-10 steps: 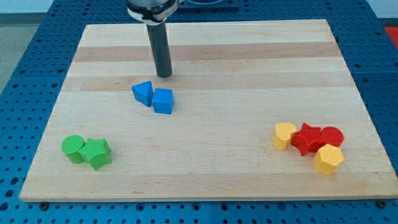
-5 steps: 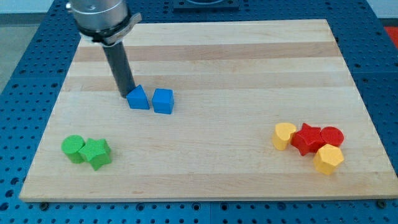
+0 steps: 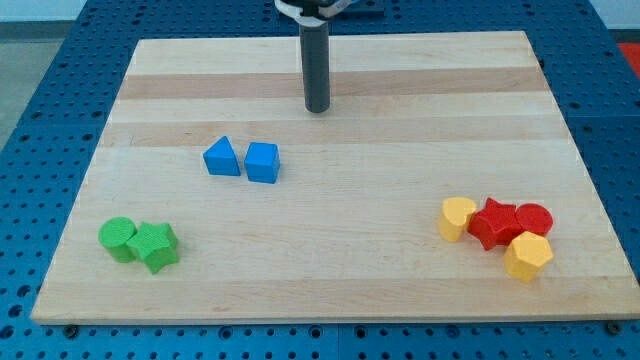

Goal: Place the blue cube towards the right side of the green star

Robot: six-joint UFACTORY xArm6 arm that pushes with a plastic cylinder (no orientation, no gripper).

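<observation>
The blue cube (image 3: 262,162) sits left of the board's middle, with a blue triangular block (image 3: 222,158) just to its left, a small gap between them. The green star (image 3: 155,245) lies near the view's bottom left, touching a green cylinder (image 3: 118,238) on its left. My tip (image 3: 317,108) rests on the board above and to the right of the blue cube, well apart from every block.
A cluster at the view's right holds a yellow rounded block (image 3: 457,217), a red star (image 3: 494,222), a red cylinder (image 3: 533,219) and a yellow hexagonal block (image 3: 527,256). The wooden board (image 3: 330,80) ends in blue perforated table on all sides.
My tip went left to the blue triangular block and nudged it slightly left and upright, then swung away to the upper right. The blue cube has not moved.
</observation>
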